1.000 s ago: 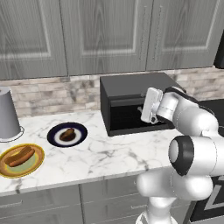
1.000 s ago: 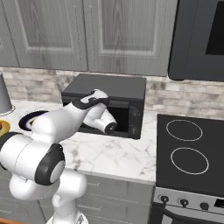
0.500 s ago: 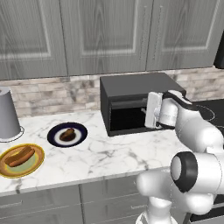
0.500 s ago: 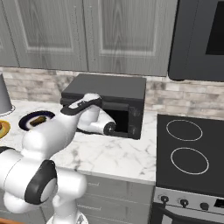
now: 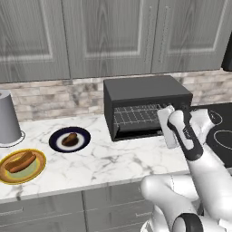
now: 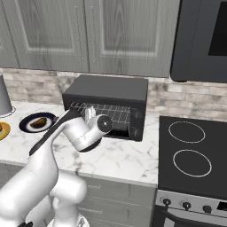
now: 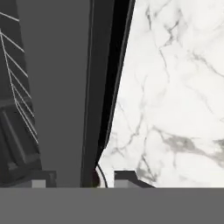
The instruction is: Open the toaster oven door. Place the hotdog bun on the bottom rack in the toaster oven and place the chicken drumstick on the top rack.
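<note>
The toaster oven (image 5: 146, 94) stands at the back of the counter. Its toaster oven door (image 7: 61, 87) hangs down and out from the front, and my gripper (image 7: 83, 178) is open at the door's free edge, with the panel between the finger tips. My hand (image 5: 166, 128) is in front of the oven. A wire grid (image 5: 136, 115) shows in the oven's mouth; I cannot tell the top rack from the bottom rack. The hotdog bun (image 5: 20, 161) lies on a yellow plate at the left. The chicken drumstick (image 5: 70, 138) sits on a dark blue plate (image 6: 31, 125).
A grey canister (image 5: 8, 117) stands at the far left by the brick backsplash. The black stovetop (image 6: 190, 150) adjoins the counter on the right, with a dark built-in oven (image 6: 199, 40) above it. Grey cabinets hang over the counter. Bare marble (image 7: 175, 87) lies before the oven.
The jaws are open at the door's edge. The hand has come down and toward the base, and the door has swung down with it.
</note>
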Available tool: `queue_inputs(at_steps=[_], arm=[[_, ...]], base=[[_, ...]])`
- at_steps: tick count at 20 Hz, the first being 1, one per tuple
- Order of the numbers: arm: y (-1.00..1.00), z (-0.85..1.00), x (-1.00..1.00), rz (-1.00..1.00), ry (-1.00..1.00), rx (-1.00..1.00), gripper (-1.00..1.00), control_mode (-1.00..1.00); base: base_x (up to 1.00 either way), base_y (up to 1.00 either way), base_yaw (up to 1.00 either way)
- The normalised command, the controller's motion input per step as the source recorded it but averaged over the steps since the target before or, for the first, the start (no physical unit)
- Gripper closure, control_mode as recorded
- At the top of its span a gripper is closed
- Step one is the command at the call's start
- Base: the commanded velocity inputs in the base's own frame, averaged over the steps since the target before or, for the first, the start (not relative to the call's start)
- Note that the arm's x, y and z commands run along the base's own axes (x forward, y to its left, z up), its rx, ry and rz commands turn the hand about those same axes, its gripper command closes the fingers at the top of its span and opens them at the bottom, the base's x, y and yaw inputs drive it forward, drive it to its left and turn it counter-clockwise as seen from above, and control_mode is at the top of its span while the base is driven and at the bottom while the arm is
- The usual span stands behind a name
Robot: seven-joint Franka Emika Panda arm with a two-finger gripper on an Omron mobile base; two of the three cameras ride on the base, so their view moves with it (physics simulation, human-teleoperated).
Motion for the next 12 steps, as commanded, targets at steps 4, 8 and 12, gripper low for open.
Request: queue_inputs(at_steps=[4,8,12], arm=[[-0.11,-0.63,-0.81,0.11,0.38,-0.20,-1.00,-1.00],[-0.05,0.86,-0.07,0.02,0.07,0.02,-1.00,-1.00],[-0.01,1.00,0.42,0.00,0.05,0.10,-1.00,-1.00]], base=[[0.00,0.00,0.00],[0.00,0.00,0.00],[0.00,0.00,0.00]])
